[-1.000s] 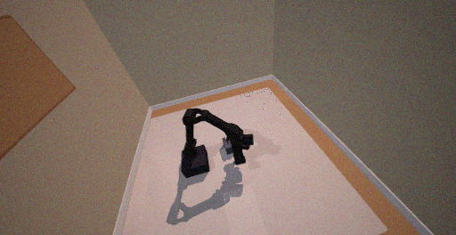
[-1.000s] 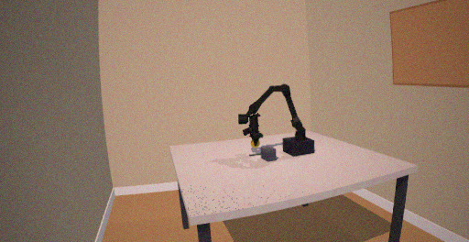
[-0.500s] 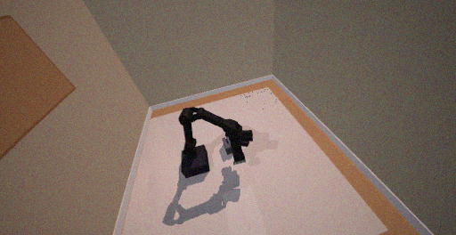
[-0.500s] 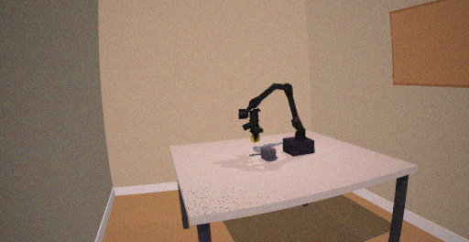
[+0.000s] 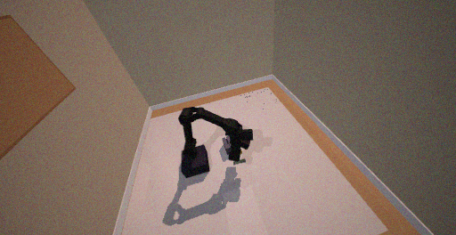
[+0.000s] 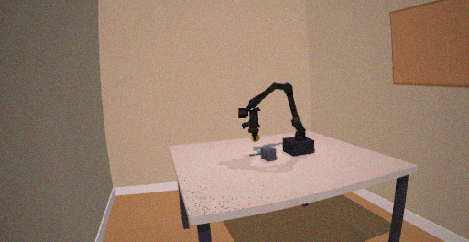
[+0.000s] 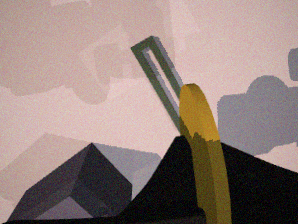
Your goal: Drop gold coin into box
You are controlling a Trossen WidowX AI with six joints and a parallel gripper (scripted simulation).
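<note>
Hanging above the holder (image 7: 158, 76), the gripper (image 6: 253, 136) clamps the coin (image 7: 202, 156).

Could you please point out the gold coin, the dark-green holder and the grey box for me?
gold coin (image 7: 200, 123): wrist view, on its upper rim above the fingers.
dark-green holder (image 7: 152, 70): wrist view, on its left rail.
grey box (image 6: 269, 153): exterior view, on its front face.
</note>
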